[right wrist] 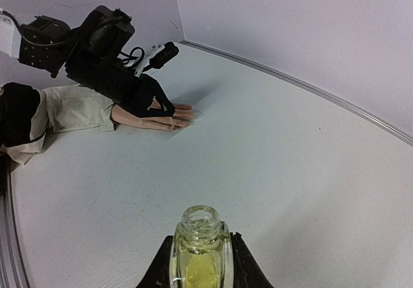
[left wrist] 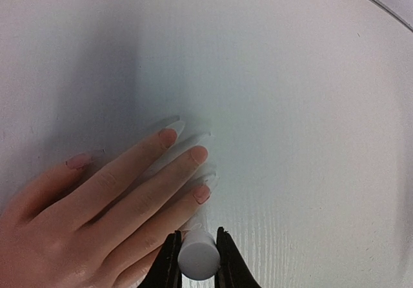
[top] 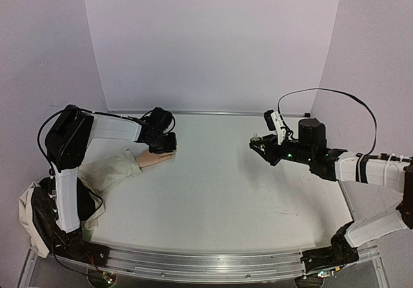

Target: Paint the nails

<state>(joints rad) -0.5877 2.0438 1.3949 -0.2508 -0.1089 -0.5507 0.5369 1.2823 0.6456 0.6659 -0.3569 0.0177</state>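
Note:
The mannequin hand (left wrist: 97, 210) lies flat on the white table, palm down, with a beige sleeve (top: 110, 172) behind it. The nails (left wrist: 202, 193) show pinkish at the fingertips. My left gripper (left wrist: 197, 233) is shut on a white brush cap (left wrist: 198, 257), just past the lowest visible nail on the little-finger side. The brush under the cap is hidden. In the top view the left gripper (top: 162, 144) sits over the hand's fingers (top: 166, 155). My right gripper (right wrist: 201, 239) is shut on the small yellowish-green bottle (right wrist: 200, 262), its neck open, held at mid-right (top: 258, 143).
White table (top: 219, 197) with lilac walls behind and at both sides. A metal rail (top: 206, 265) runs along the near edge by the arm bases. The left arm (right wrist: 97, 55) stands over the hand. A black cable (top: 335, 94) loops above the right arm.

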